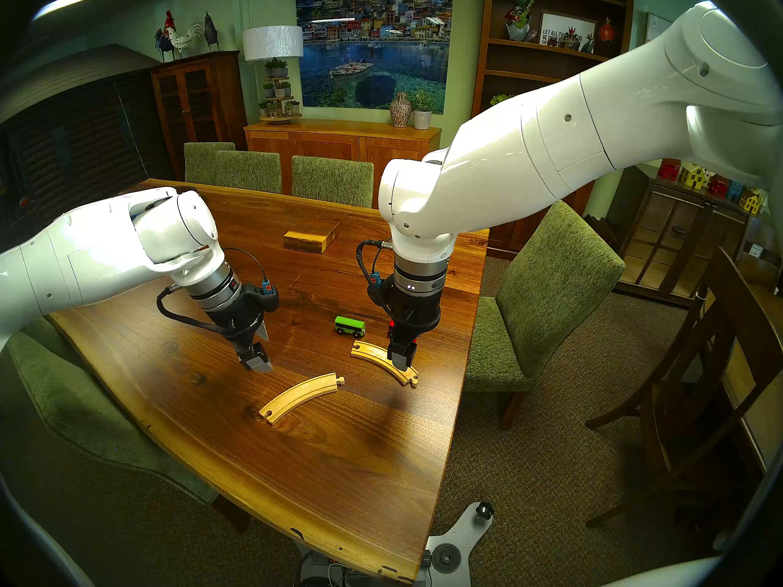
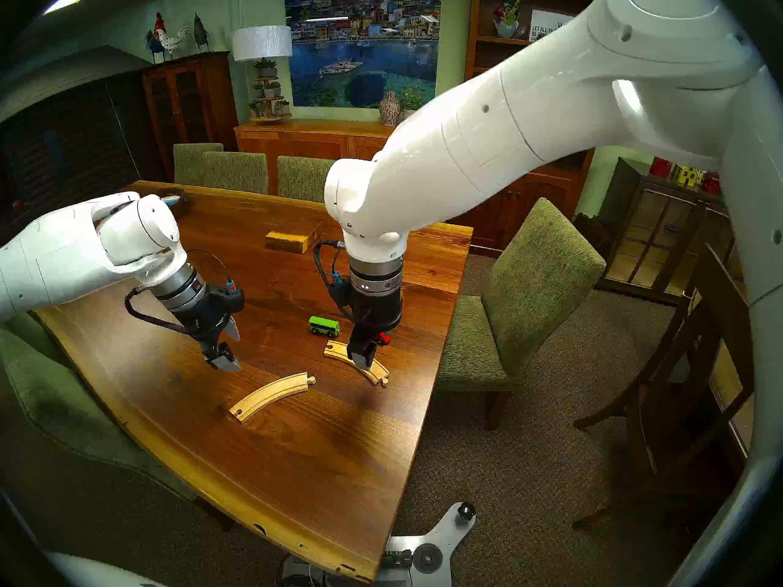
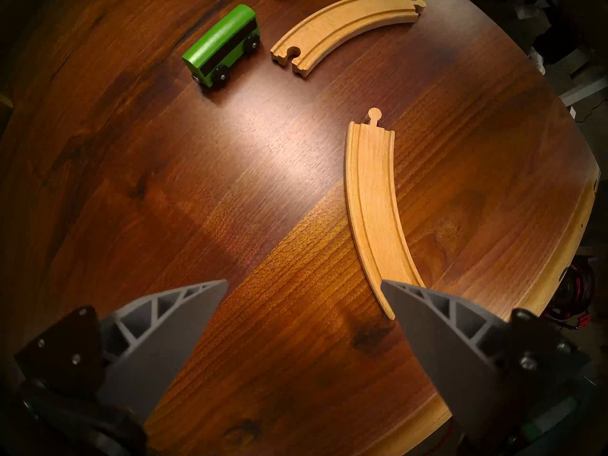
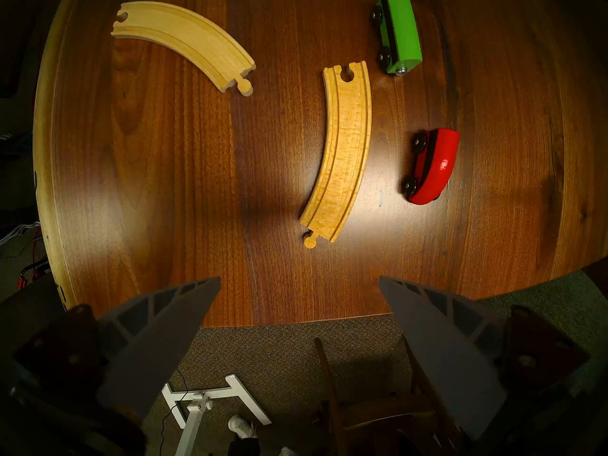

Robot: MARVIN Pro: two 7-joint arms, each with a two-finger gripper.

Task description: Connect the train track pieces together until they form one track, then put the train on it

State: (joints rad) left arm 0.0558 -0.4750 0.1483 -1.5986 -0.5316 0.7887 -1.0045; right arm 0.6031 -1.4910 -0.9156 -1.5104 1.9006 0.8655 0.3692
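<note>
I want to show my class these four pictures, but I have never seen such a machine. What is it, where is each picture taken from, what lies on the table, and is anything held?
It is a robot with two white arms. Two pictures come from its head, two from cameras on its wrists looking down past the grey fingers. The left gripper and right gripper are both open and hold nothing. On the wooden table lie two separate curved track pieces, a green carriage, a red engine and a wooden block. Nothing is joined yet.
</note>
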